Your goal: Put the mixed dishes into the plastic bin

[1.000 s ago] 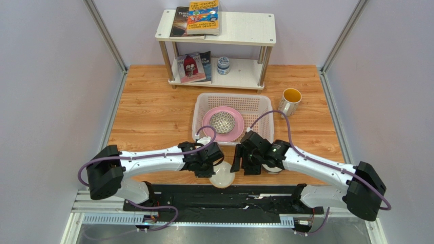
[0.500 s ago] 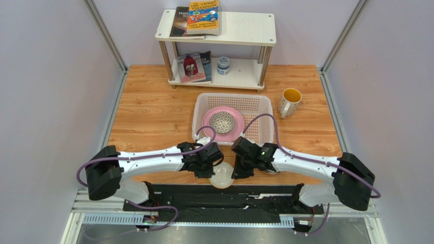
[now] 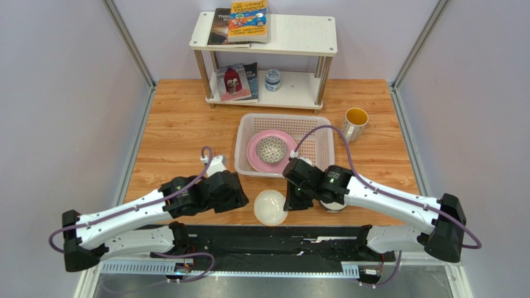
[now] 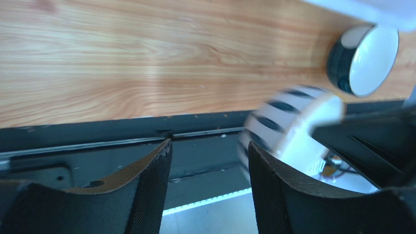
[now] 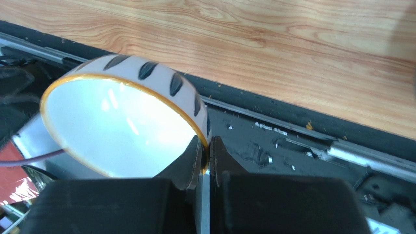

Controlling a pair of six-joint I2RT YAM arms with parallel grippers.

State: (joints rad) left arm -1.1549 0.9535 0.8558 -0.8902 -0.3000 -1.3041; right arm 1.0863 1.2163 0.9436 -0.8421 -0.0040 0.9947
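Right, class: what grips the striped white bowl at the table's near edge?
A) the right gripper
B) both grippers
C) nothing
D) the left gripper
A: in the right wrist view the right gripper is shut on the rim of the bowl, while the left gripper stands open and empty.

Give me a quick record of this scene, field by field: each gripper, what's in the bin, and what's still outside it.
left gripper: open, nothing between the fingers
right gripper: shut on the rim of the white bowl, bowl tilted
plastic bin: holds pink plate with grey patterned bowl on it
outside bin: mug, standing to its right; dark bowl with white inside, in front of it; the held white bowl
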